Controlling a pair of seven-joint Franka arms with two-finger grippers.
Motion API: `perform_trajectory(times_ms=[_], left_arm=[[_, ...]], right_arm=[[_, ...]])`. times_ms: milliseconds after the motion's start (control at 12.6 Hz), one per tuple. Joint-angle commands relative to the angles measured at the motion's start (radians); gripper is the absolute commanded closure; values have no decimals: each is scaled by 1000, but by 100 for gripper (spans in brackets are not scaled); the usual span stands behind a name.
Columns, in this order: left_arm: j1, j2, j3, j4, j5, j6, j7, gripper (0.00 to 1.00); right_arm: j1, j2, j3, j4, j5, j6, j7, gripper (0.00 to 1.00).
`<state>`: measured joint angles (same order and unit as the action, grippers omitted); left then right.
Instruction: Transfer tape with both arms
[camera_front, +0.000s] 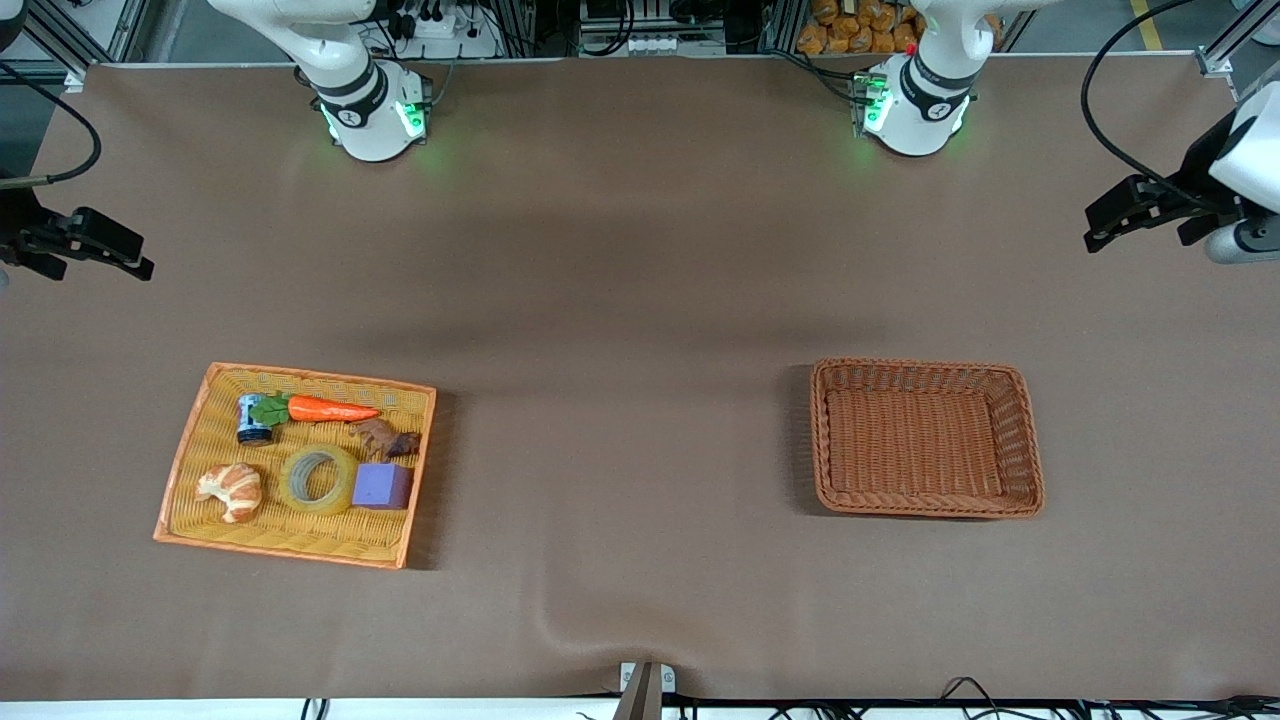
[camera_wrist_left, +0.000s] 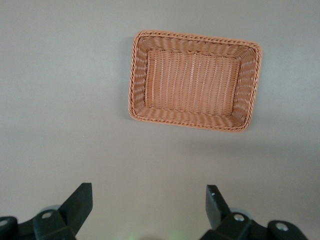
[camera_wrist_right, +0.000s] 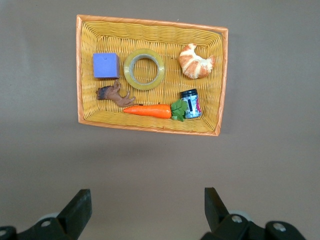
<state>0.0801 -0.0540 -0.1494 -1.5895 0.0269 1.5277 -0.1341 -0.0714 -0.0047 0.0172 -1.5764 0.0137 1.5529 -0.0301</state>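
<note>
Lying among six tray (camera_front: 190, 455) items, one tape (camera_front: 319, 479).

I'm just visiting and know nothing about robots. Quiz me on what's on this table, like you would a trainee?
1. True or false: the tape lies flat in the yellow tray, between the croissant and the purple block.
2. What does the brown basket hold? A) the carrot B) nothing C) the tape
3. Fill in: the left gripper and the right gripper both have their fingers ____.

Key: 1 true; 2 B; 3 open. Both grippers hang high, the left over the basket's end of the table, the right over the tray's end, neither touching anything.
</note>
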Motion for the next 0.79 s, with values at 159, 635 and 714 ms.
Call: perform_trajectory(times_ms=[159, 635, 714], left_arm=[[20, -7, 1, 13, -25, -12, 27, 0], [17, -3, 1, 10, -21, -12, 18, 0], [17, -3, -1, 11, -21, -12, 18, 0]], right_arm=[[15, -9, 3, -4, -17, -8, 19, 0], [15, -9, 1, -7, -17, -16, 19, 0], [15, -9, 1, -7, -17, -16, 19, 0]])
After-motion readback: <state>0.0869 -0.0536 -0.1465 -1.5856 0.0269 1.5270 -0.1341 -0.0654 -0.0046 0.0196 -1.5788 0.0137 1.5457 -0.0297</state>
